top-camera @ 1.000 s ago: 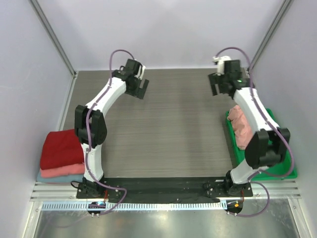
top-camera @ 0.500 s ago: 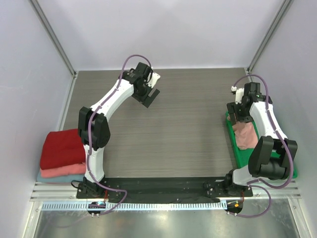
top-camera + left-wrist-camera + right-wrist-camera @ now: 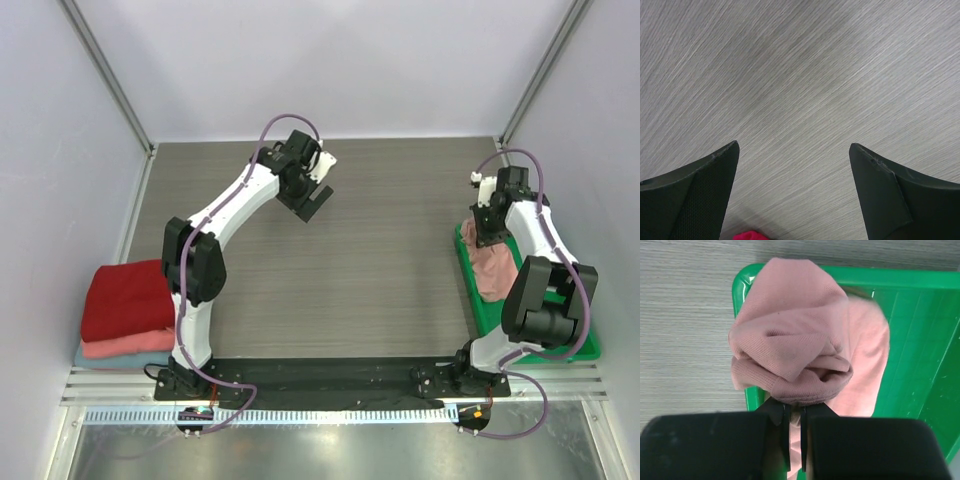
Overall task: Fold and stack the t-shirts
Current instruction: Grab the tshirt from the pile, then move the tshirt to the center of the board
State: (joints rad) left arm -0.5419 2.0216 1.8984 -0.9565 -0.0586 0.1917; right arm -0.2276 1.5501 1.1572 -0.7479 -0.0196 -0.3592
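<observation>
Down to the green tray (image 3: pixel 920 305) comes the right arm since a second ago, and the left arm swings toward the middle of the table (image 3: pixel 380 290). The right fingers (image 3: pixel 786 430) pinch shut on the dusty-pink t-shirt (image 3: pixel 790 350), a soft crumpled bunch lying partly in the tray and over its corner. The left fingers (image 3: pixel 695 190) are spread wide above the table. At the table's left edge sits a folded pile: dark red t-shirt (image 3: pixel 125 300) on top, salmon-pink t-shirt (image 3: pixel 125 347) next, light-blue t-shirt (image 3: pixel 82 357) lowest.

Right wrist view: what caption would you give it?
The robot's right hand pinches a bunched dusty-pink t-shirt over the green tray.
</observation>
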